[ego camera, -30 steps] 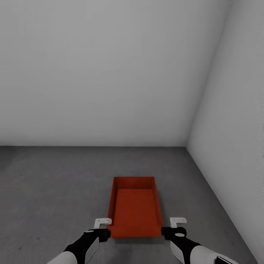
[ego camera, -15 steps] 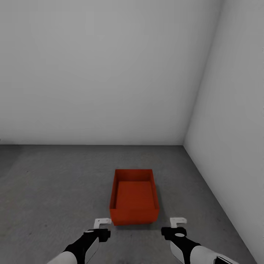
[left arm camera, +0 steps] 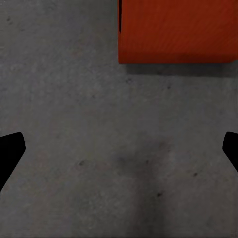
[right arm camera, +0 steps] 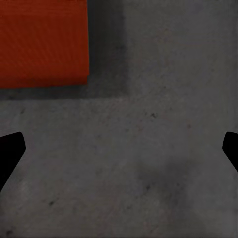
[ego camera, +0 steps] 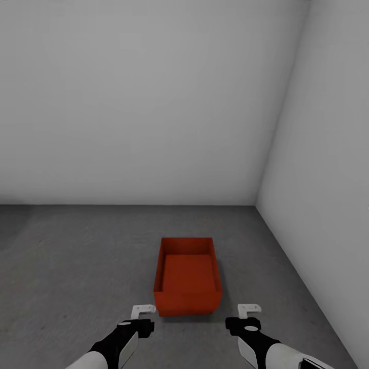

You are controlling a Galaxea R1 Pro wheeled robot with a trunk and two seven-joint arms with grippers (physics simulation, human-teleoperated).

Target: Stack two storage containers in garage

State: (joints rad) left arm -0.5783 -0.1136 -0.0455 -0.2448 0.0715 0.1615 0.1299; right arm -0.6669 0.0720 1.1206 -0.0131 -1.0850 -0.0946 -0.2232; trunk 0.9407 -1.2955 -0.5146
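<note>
Head view: one red-orange rectangular open-top storage container [ego camera: 187,277] sits upright on the dark grey matte concrete-like floor [ego camera: 77,266], near the corner where two plain grey-white walls [ego camera: 148,102] meet. Nothing lies inside it. The left gripper [ego camera: 144,309] hangs just beside its near left corner, the right gripper [ego camera: 249,308] a little off to its near right; neither touches the bin. From here I cannot tell how wide the fingers stand.

Left wrist view: mottled grey floor, one corner of the red-orange container [left arm camera: 176,32] with its shadow. Dark fingertips [left arm camera: 10,148] show at both edges, spread wide, empty.

Right wrist view: same floor, another container corner [right arm camera: 42,42]. Fingertips [right arm camera: 10,148] spread wide, holding nothing.
</note>
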